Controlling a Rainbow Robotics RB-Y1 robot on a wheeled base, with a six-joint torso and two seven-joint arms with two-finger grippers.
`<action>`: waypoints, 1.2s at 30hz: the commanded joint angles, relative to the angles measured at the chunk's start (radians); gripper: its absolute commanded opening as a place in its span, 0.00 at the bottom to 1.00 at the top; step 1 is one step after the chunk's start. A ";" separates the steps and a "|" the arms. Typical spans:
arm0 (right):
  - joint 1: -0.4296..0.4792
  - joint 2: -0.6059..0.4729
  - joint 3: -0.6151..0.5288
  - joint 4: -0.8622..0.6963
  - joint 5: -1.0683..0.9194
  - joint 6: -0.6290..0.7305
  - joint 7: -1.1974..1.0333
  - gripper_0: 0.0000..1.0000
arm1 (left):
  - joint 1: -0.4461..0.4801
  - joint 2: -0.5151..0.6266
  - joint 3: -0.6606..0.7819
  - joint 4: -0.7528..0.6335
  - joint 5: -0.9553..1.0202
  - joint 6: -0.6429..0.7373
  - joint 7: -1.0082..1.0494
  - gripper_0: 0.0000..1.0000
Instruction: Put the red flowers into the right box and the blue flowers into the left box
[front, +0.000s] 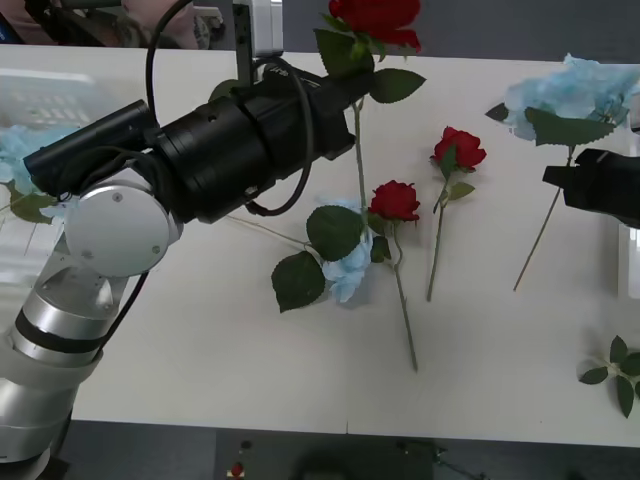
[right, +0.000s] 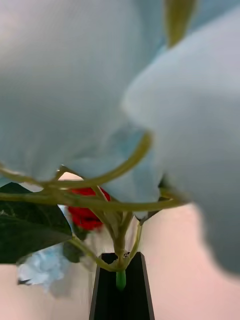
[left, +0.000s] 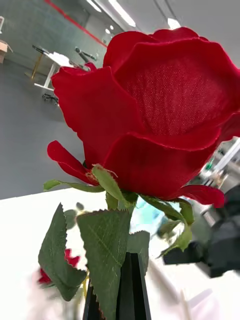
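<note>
— Green, nearest us: a loose leaf sprig (front: 612, 372) at the near right of the white table (front: 200, 360). I'd say it's no part of the job.

— And the flowers proper?

— Mid-table a blue hydrangea (front: 350, 268) lies flat with its big leaves, just beside a red rose (front: 395, 200). A second rose (front: 458, 148) lies a little farther off, to the right. All three are unsorted.

— What are the arms doing?

— At the right edge the right gripper (front: 556, 177) is clamped on the stem of another hydrangea (front: 575, 85), whose head is held up off the table. A pale strip beside that gripper looks like the right box (front: 630, 262), though I can't see into it. That blue one belongs across the table, so it has a long way to go.

— And the left?

— The left gripper (left: 131, 292) has its black fingers pinched together on the stem of a raised rose (front: 375, 18), held upright over the far middle. It's bound for the right side, I'd guess.

— Anything finished?

— At the far left stands the slotted white basket (front: 60, 95), the left box. A pale blue head (front: 18, 150) sits at it, inside as far as I can tell. So perhaps one flower is done, two are in hand and three are waiting.
</note>
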 joint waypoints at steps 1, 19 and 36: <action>-0.013 -0.066 -0.011 0.061 0.084 0.013 -0.010 0.00 | -0.039 -0.033 -0.004 0.026 0.133 -0.046 -0.052 0.00; -0.122 -0.200 0.345 0.312 0.516 -0.093 -0.010 0.07 | -0.131 -0.094 -0.047 0.131 0.181 -0.079 -0.063 0.00; -0.132 -0.212 0.366 0.223 0.358 -0.113 0.014 0.81 | -0.149 -0.094 -0.072 0.155 0.185 -0.079 -0.063 0.00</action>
